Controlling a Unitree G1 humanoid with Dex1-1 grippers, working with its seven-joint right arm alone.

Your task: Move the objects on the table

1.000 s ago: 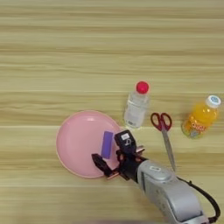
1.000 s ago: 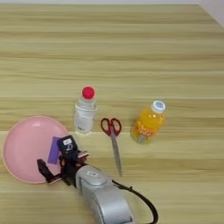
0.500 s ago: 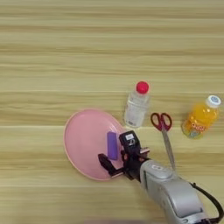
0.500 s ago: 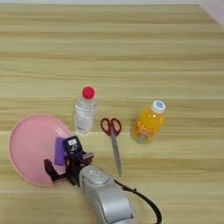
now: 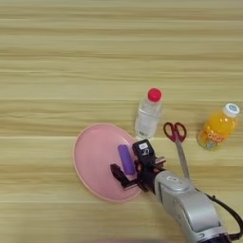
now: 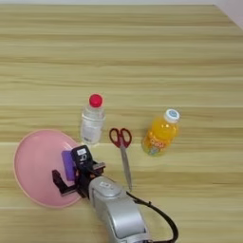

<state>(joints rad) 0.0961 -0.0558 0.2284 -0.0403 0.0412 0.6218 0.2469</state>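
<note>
A round pink plate (image 5: 95, 159) lies on the table (image 5: 71, 71) left of centre, with a small purple block (image 5: 126, 159) flat on its right part. My right gripper (image 5: 130, 163) hovers low over the plate's right side, open. One black finger is at the rim near the bottle and the other is on the plate, with the block between them. A clear bottle with a red cap (image 5: 148, 114) stands upright just behind the plate's right rim. Red-handled scissors (image 5: 176, 140) lie to its right, blades toward me.
An orange juice bottle with a white cap (image 5: 217, 129) stands at the right, beyond the scissors. My silver forearm (image 5: 190, 209) comes in from the bottom right, and a black cable runs off it.
The pink plate, with the purple block on it, has slid a little to the right, toward the clear bottle. My gripper has moved right with it, fingers still apart.
</note>
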